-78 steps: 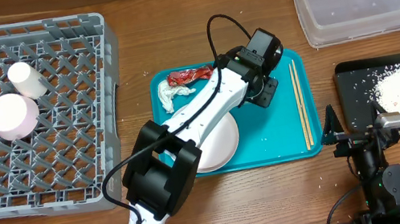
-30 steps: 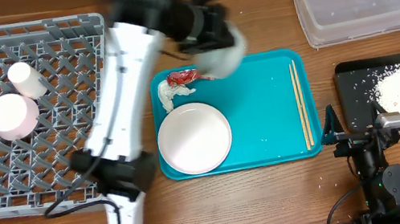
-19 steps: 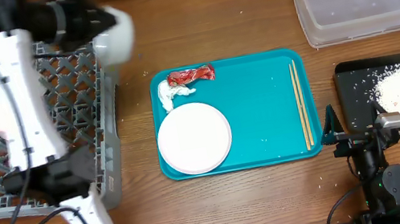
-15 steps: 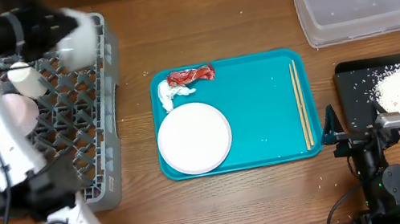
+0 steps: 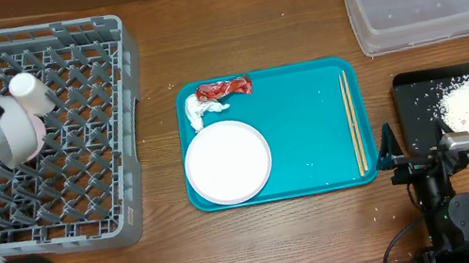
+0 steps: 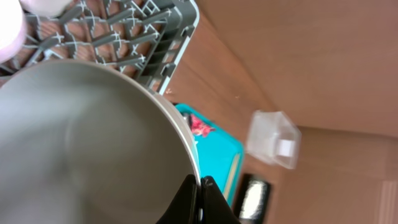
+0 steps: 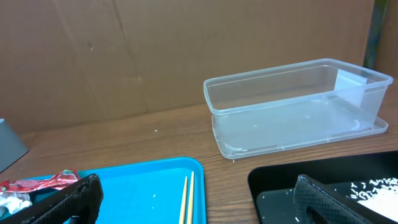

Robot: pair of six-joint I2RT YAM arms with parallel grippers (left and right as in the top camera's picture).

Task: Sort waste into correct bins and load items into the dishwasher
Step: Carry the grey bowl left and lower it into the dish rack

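bowl (image 6: 81,155) moved from tray (image 5: 310,128), now over rack (image 5: 108,172)

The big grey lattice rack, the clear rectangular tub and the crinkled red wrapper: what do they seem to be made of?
Grey lattice rack: moulded plastic with a matt finish, judging by its uniform grid ribs. Clear rectangular tub: transparent, glossy plastic; the wooden table shows through it. Crinkled red wrapper: probably thin foil or plastic film, since it looks shiny and creased.
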